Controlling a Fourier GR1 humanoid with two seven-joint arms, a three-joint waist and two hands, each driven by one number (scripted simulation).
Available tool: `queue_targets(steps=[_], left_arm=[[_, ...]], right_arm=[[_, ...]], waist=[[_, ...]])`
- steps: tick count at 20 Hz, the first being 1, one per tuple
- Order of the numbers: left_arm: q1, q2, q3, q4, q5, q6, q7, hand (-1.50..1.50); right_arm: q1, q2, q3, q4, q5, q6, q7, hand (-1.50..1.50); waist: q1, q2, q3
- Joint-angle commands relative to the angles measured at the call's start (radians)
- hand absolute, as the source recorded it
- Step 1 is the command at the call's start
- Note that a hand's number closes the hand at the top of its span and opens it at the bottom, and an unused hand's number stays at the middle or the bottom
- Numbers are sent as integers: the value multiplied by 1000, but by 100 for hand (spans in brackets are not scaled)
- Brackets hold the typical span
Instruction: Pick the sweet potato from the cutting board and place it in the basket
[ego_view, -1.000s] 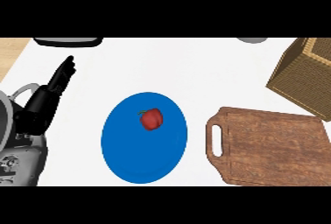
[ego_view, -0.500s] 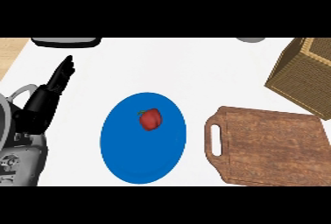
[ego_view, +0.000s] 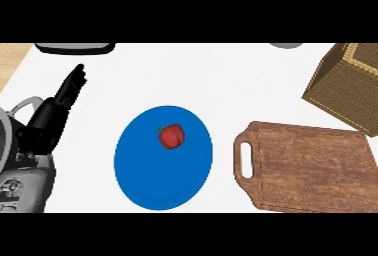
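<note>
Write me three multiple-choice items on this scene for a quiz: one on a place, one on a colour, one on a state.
1. Where is the red vegetable?
A. on the plate
B. on the board
C. in the basket

2. What colour is the plate?
A. white
B. blue
C. green

3. How is the left hand?
A. curled round the vegetable
B. pressing the board
C. open, fingers straight, holding nothing

Answers:
1 A, it lies on the plate's upper half.
2 B, the plate is plainly blue.
3 C, it stands apart from everything at the left.

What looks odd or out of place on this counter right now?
The cutting board is bare: no sweet potato shows on it. The only food is a red pepper on the blue plate. The basket sits cut off at the view's right edge.
</note>
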Motion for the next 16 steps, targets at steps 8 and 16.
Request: queue_targets(steps=[8, 16], left_arm=[[4, 4, 7, -27, -1, -10, 23, 0], [16, 24, 29, -14, 20, -33, -5, 0]], right_arm=[[-42, -14, -79, 137, -31, 62, -95, -150], [-101, 32, -346, 197, -246, -222, 85, -150]], waist=[[4, 1, 1], [5, -1, 1]])
